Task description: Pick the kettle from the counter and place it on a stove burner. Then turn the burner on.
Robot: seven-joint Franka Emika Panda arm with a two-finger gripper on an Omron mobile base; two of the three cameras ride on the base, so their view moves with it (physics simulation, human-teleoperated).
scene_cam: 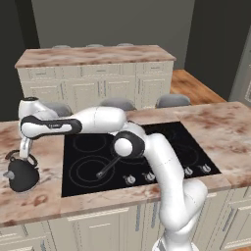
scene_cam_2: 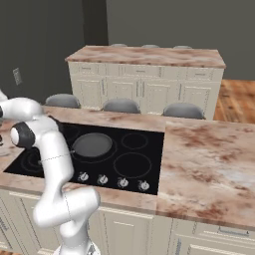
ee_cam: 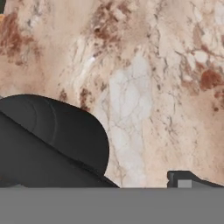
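The kettle [scene_cam: 22,174] sat on the table [scene_cam: 44,201] directly beneath the spread, empty claw [scene_cam: 23,148]. It appeared rigid, smooth and probably slippery-bodied; its arched handle [scene_cam: 19,155] was judged the soundest hold.

The kettle [ee_cam: 52,140] runs off the left and bottom of the hand view — its handle and spout are cut away there. From the left base view the arm [scene_cam: 147,147] hides much of the cooktop [scene_cam: 88,162] — the pan [scene_cam: 110,166] shows just its handle. The gripper [scene_cam: 23,147] sits at the kettle's handle; contact can't be told. The knobs [scene_cam_2: 113,181] are too small to read.
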